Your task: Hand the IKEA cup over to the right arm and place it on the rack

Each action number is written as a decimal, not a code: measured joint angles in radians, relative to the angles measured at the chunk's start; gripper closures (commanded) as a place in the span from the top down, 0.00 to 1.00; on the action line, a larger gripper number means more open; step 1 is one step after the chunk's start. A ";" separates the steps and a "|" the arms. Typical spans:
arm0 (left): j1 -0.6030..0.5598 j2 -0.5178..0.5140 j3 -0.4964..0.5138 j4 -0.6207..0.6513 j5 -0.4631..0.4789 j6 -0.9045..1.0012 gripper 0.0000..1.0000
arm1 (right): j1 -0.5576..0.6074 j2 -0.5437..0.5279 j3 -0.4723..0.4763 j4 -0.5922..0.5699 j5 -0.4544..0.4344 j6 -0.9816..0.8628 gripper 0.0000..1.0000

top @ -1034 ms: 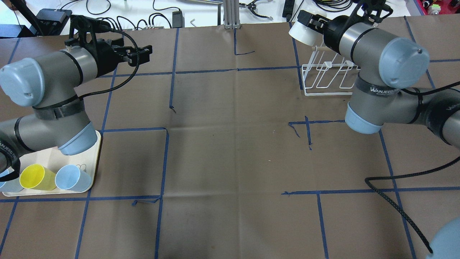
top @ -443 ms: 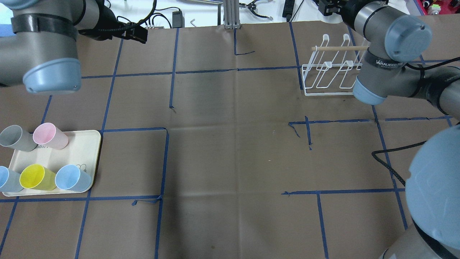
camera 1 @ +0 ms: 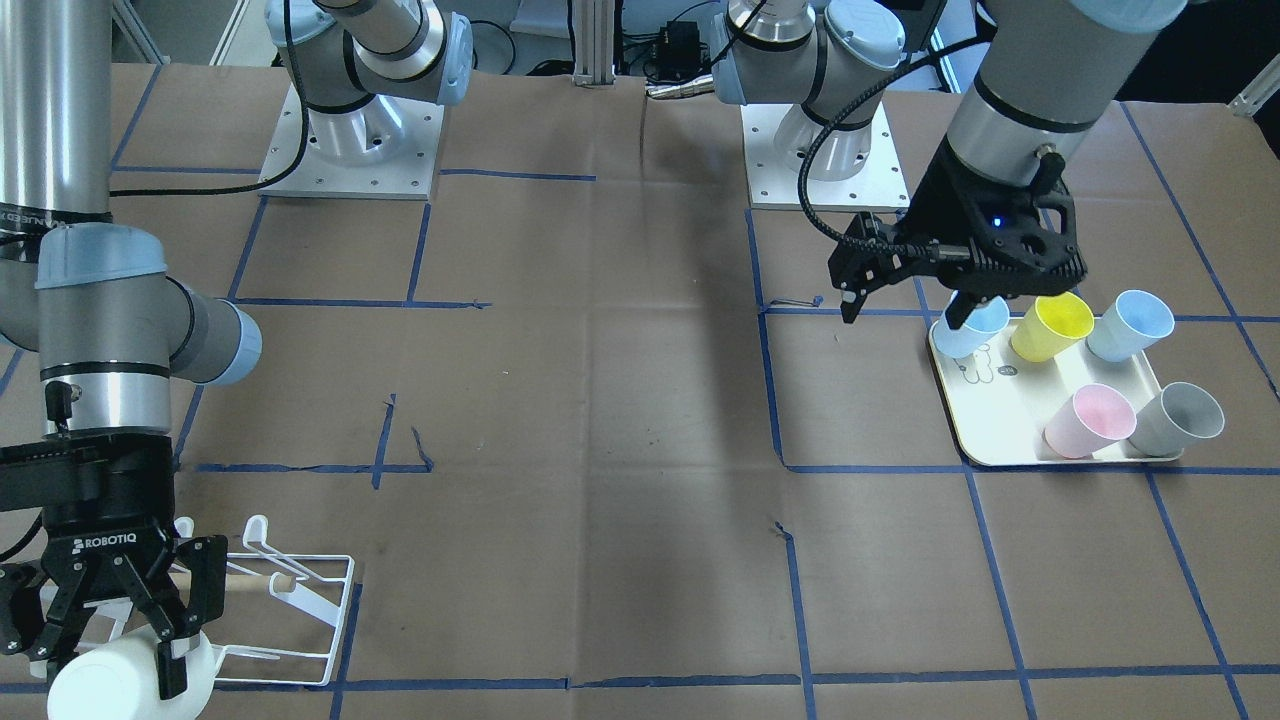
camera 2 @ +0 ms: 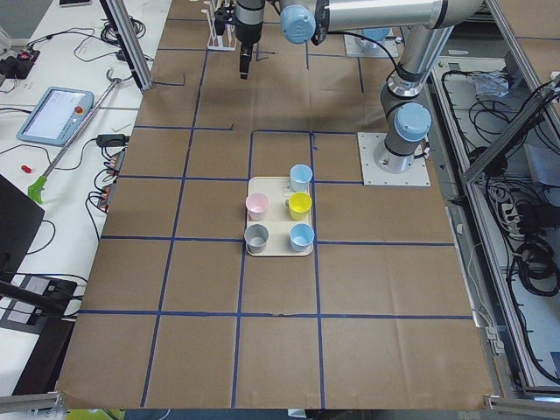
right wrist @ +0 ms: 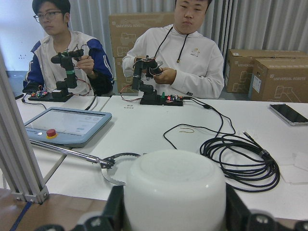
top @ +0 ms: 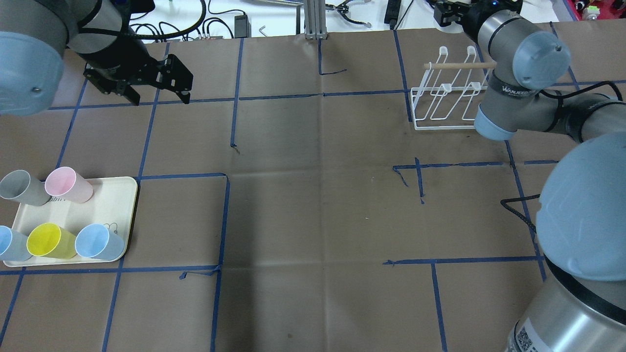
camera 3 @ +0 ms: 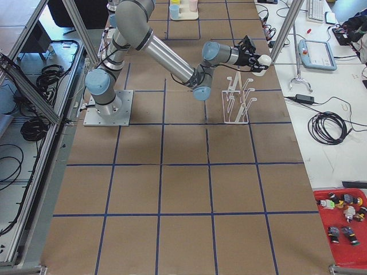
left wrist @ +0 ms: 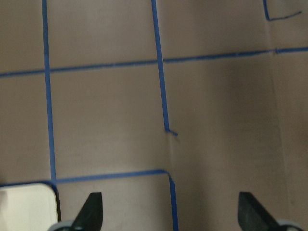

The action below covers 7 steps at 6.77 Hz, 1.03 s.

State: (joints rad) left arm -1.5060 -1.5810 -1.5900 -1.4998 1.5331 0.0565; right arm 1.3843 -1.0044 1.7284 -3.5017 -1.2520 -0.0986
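Note:
My right gripper (camera 1: 108, 662) is shut on a white IKEA cup (camera 1: 115, 688), held on its side just beyond the far side of the white wire rack (camera 1: 300, 600). The cup fills the right wrist view (right wrist: 174, 190), bottom toward the camera, and shows beside the rack in the right view (camera 3: 264, 61). The rack (top: 442, 100) stands on the table with its wooden dowel (top: 459, 65) across and nothing on its prongs. My left gripper (top: 159, 98) is open and empty, pointing down above bare table; its fingertips (left wrist: 91, 211) stand wide apart.
A cream tray (top: 115, 200) at the left front holds several coloured cups: grey, pink, yellow and two blue. Past the table's far edge is a white bench with cables and two seated operators (right wrist: 183, 53). Blue tape lines cross the brown table.
My right gripper has carried the white cup farther back, past the rack's far side. My left arm has swung round, and its open gripper now points down over the table.

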 measured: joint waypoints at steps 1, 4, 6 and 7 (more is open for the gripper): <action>0.000 0.036 -0.009 -0.084 0.000 -0.042 0.99 | 0.000 0.013 0.009 -0.004 -0.007 0.002 0.20; 0.024 0.105 -0.037 -0.220 0.045 -0.062 0.99 | 0.001 0.033 0.052 -0.006 -0.018 0.006 0.71; 0.114 0.137 -0.081 -0.260 0.155 0.020 0.99 | 0.003 0.034 0.059 -0.006 -0.020 0.031 1.00; 0.195 0.163 -0.122 -0.261 0.172 0.108 0.99 | 0.005 0.033 0.061 -0.005 -0.021 0.059 1.00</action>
State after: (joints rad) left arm -1.3114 -1.4184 -1.7121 -1.7604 1.7048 0.1642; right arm 1.3891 -0.9715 1.7896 -3.5064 -1.2726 -0.0396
